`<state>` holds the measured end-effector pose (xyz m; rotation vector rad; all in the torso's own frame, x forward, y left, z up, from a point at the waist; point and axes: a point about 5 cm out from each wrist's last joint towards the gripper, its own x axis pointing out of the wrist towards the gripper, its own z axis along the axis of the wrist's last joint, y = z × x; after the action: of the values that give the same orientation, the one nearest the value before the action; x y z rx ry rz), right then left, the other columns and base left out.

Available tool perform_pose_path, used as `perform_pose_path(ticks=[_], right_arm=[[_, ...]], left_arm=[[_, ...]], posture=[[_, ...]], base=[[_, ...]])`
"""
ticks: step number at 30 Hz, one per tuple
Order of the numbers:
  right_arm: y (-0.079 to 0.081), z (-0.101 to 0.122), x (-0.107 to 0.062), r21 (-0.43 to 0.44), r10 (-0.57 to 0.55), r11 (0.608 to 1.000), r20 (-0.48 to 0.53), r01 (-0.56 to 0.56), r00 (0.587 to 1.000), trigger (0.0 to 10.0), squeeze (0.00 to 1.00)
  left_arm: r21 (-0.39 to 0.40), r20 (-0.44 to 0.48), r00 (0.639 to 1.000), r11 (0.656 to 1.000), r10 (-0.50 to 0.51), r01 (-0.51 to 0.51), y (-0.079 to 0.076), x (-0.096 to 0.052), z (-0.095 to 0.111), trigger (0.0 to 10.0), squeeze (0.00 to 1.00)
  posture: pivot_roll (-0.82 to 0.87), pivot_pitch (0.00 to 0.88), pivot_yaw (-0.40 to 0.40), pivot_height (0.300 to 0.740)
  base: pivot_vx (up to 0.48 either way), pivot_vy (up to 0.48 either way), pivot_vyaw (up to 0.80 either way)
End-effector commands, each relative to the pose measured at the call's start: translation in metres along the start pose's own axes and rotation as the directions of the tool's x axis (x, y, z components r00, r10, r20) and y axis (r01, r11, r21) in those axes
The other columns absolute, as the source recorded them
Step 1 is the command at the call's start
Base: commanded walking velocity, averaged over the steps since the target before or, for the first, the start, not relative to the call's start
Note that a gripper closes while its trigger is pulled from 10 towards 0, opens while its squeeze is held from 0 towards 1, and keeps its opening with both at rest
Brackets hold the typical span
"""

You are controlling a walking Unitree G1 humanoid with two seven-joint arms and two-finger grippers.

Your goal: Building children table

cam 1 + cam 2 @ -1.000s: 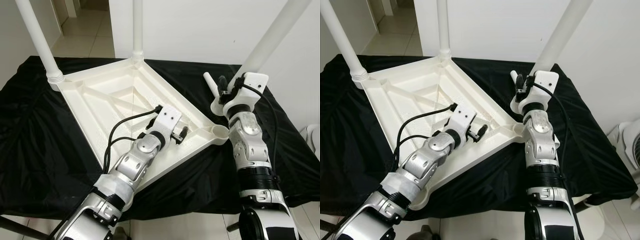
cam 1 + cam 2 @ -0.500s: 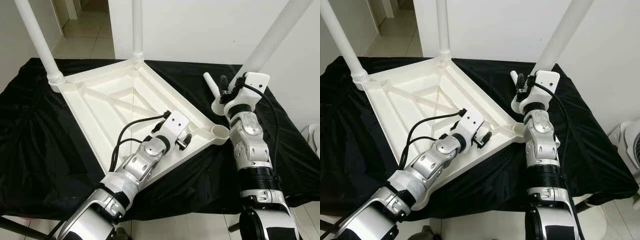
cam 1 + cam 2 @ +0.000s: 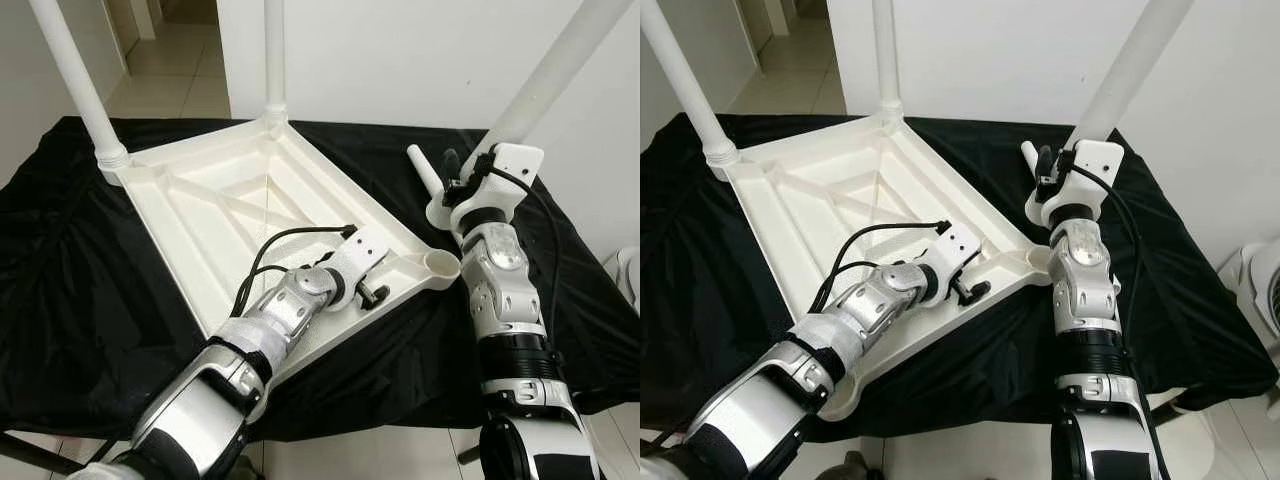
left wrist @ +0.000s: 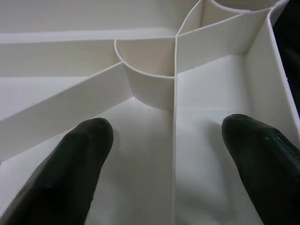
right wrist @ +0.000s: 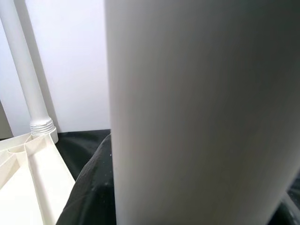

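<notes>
The white plastic table top (image 3: 230,205) lies upside down on a black cloth (image 3: 70,290) spread over a work surface, its ribbed underside facing up, and it serves as the landmark here. Two white legs are already screwed in: one at the far-left corner (image 3: 75,75) and one at the far corner (image 3: 274,55). The corner socket (image 3: 438,264) nearest the right arm stands empty. The step in hand looks like fitting a third leg there. The right gripper (image 3: 447,170) is raised just beyond that socket, on the side away from the table top's middle, and is closed around a long white table leg (image 3: 545,75) that slants up and away; the leg's wide round end (image 3: 421,169) sticks out past the fingers, above and clear of the socket. The left gripper (image 3: 372,292) sits inside the table top's near edge, close to the empty socket, its two black fingers (image 4: 79,154) spread apart over a rib and holding nothing, seemingly bracing the top. The next move probably calls for turning the leg end down into the socket, lining it up squarely and twisting while the left gripper steadies the top.
</notes>
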<state>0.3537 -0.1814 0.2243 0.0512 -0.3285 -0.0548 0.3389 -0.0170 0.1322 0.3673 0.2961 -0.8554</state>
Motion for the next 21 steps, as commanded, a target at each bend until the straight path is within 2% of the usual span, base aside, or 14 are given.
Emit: perform_pose_path(ticks=[1,3,4,18,19,20,21], right_arm=[[0.000,0.002,0.002,0.000,-0.006,1.000,0.014,0.006,1.000,10.0,0.00],[0.000,0.002,0.002,0.000,-0.008,1.000,0.014,0.008,1.000,10.0,0.00],[0.000,0.002,0.002,0.001,-0.009,1.000,0.014,0.009,1.000,10.0,0.00],[0.000,0.002,0.002,0.006,-0.017,1.000,0.016,0.017,1.000,10.0,0.00],[-0.001,0.002,0.002,0.005,-0.020,1.000,0.016,0.020,1.000,10.0,0.00],[-0.001,0.002,0.002,0.005,-0.020,1.000,0.016,0.020,1.000,10.0,0.00],[-0.002,0.003,0.002,0.004,-0.023,1.000,0.016,0.023,1.000,10.0,0.00]], left_arm=[[0.005,-0.010,1.000,1.000,-0.001,0.001,0.004,0.001,0.001,0.9,0.00],[0.007,-0.007,1.000,1.000,-0.005,0.005,0.006,0.001,0.003,0.5,0.00],[0.011,-0.003,1.000,1.000,-0.011,0.011,0.007,0.002,0.005,0.0,0.00],[0.049,-0.004,1.000,0.998,-0.030,0.030,0.007,0.006,0.012,0.0,0.00],[0.056,-0.013,0.999,0.998,-0.030,0.030,0.007,0.007,0.012,3.8,0.00],[0.056,-0.013,0.999,0.998,-0.030,0.030,0.007,0.007,0.012,3.8,0.00],[0.074,-0.027,0.999,0.997,-0.026,0.028,0.006,0.008,0.011,10.0,0.00]], posture=[[0.06,0.000,0.006,0.740],[0.06,0.000,0.008,0.740],[0.06,0.000,0.008,0.740],[0.06,0.000,0.014,0.740],[0.06,0.000,0.016,0.740],[0.06,0.000,0.016,0.740],[0.06,0.000,0.016,0.740]], base=[[0.000,0.000,0.00],[0.000,0.000,0.00],[0.000,0.000,0.00],[0.000,0.000,0.00],[0.000,0.000,0.00],[0.000,0.000,0.00],[0.000,0.000,0.00]])
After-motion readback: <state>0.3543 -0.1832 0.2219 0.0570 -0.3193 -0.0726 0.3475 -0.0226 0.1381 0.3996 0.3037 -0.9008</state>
